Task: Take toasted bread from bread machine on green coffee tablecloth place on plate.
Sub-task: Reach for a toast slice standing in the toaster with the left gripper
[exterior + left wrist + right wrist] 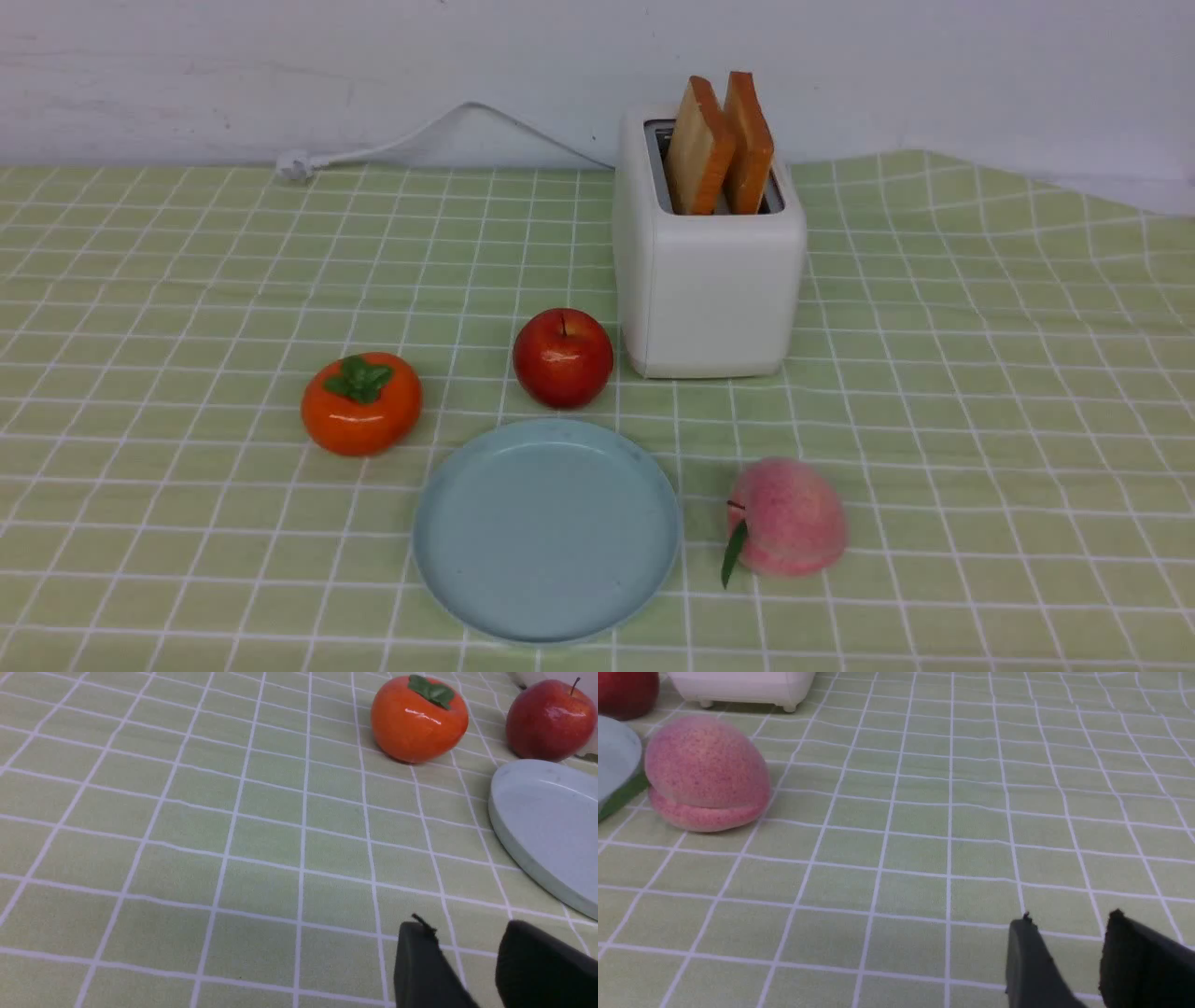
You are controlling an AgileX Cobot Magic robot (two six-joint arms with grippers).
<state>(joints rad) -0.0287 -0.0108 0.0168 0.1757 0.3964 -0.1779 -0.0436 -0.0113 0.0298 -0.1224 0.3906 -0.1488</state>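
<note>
Golden toast (698, 149) seems light, stiff and crumbly, so grip its top edge gently; left hand (465, 935) and right hand (1069, 926) are half open, empty

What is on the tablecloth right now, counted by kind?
Toast slices: 2
Toaster: 1
Plate: 1
Fruit: 3, namely persimmon, apple, peach
Total: 7

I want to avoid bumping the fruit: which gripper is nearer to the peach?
Right. The right gripper faces the peach nearby; the left gripper is across the plate from it.
</note>
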